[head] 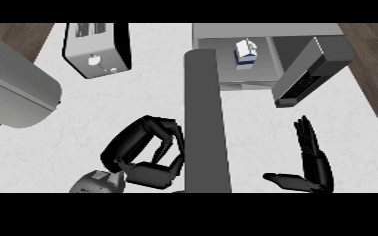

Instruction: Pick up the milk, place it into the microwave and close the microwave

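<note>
White and blue, the milk [246, 54] stands inside the microwave [255, 40] at one o'clock, probably light and crushable, best held by its flat sides; my right hand [311, 165] is spread, my left hand [144, 152] curled, empty.

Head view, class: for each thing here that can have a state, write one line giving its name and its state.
Microwave: door open.
Milk carton: upright inside the microwave.
Toaster: slots look empty.
Left robot hand: fingers curled, holding nothing.
Right robot hand: open, fingers straight.
</note>
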### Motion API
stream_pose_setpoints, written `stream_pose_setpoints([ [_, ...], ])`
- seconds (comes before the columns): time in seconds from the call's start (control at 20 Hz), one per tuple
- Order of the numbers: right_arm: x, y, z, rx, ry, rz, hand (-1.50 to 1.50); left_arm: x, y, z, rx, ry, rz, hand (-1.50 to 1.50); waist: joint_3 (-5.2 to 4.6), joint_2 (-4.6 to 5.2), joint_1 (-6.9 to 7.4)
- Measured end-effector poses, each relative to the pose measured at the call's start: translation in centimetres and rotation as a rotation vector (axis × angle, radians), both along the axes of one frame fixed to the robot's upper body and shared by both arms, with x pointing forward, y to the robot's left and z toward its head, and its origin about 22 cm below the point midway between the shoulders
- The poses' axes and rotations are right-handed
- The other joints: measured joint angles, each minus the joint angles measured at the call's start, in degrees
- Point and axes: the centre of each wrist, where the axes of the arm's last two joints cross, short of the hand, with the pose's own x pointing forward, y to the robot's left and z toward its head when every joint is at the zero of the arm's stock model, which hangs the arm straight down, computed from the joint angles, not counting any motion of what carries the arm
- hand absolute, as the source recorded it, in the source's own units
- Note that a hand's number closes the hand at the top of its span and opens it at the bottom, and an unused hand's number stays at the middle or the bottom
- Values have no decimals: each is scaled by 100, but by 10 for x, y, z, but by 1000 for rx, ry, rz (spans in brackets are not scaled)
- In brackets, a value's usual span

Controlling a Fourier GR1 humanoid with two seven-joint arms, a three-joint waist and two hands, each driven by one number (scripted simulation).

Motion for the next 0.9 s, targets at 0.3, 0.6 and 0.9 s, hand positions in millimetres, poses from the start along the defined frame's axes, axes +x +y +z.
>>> stream_pose_setpoints([
  [0.3,-31,-21,20,-33,-45,10,-150,8,-40,-41,87,9,-47,150,0,16,-1],
  [0.6,-50,-34,51,-31,-102,72,-150,11,-71,-80,137,-36,-19,150,-3,37,-75],
  [0.9,-56,-29,84,17,-159,142,-150,13,-88,-102,104,-72,36,150,-12,74,-238],
])
